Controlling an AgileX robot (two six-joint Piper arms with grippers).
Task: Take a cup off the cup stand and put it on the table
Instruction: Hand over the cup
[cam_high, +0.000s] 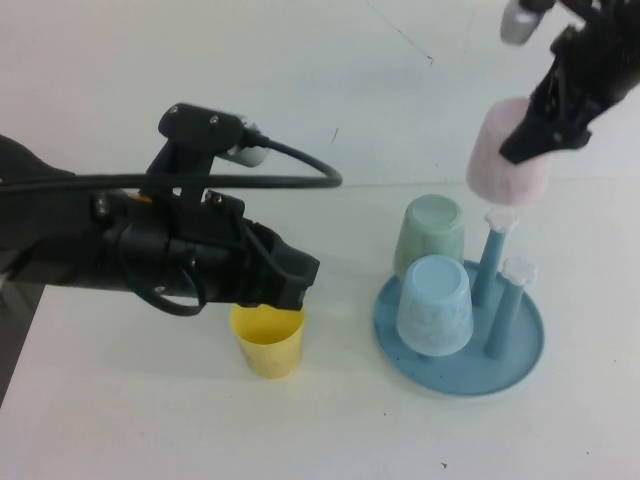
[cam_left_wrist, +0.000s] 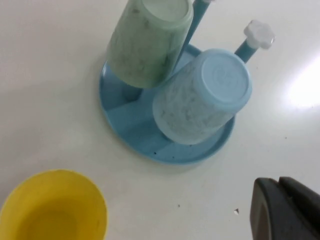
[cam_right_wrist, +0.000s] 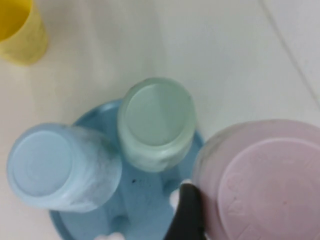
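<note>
Lifting stage, by the look of it: the pink cup (cam_high: 508, 162) is off its peg and held upside down in the air, just above the white cap of the tall peg (cam_high: 500, 219) at the back of the stand (cam_high: 460, 372).

Nearest the camera, a yellow cup (cam_high: 268, 340) stands upright on the counter (cam_high: 130, 420). The left hand (cam_high: 290, 278) hovers well above that yellow cup, arm stretched in from the left. Its fingers are together.

Next, the stand: a blue cup (cam_high: 435, 305) and a green cup (cam_high: 430, 235) sit inverted on their pegs, leaning; two capped pegs stand bare on the right side.

Farthest, the right hand (cam_high: 545, 130) reaches down from the upper right and is clamped on the pink cup's wall. In the right wrist view one dark finger (cam_right_wrist: 187, 212) lies against the cup's side.

Next move, as judged: carry the cup sideways clear of the pegs, turn it or keep it inverted, and bring it to the left hand, to pass it over.
</note>
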